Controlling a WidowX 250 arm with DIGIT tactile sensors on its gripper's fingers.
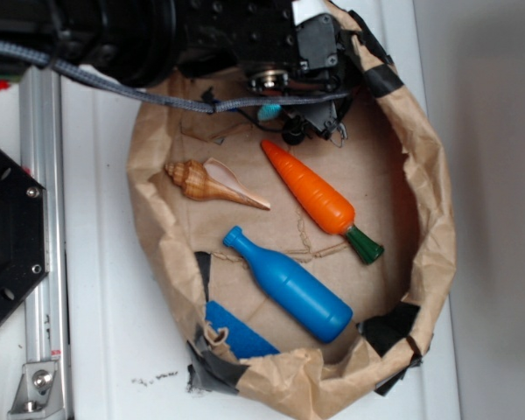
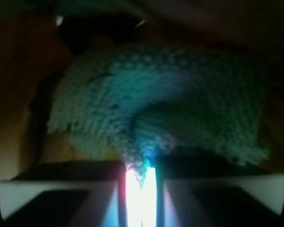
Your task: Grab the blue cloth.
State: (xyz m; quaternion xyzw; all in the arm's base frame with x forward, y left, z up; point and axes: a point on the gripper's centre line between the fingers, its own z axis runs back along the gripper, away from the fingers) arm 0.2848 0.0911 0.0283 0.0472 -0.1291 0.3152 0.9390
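Note:
The blue cloth (image 2: 161,109) fills the wrist view as a pale teal woven piece with frayed edges. A fold of it is pinched between the two fingers of my gripper (image 2: 141,166), which is shut on it. In the exterior view the gripper (image 1: 313,127) hangs over the back of the brown paper nest (image 1: 420,175). Only a small teal bit of the cloth (image 1: 269,111) shows there under the arm and its cable; the rest is hidden.
Inside the paper nest lie an orange toy carrot (image 1: 311,188), a seashell (image 1: 212,182), a glossy blue bottle (image 1: 289,285) and a flat blue tag with string (image 1: 236,337). A metal rail (image 1: 39,219) and a black mount (image 1: 9,236) stand at left.

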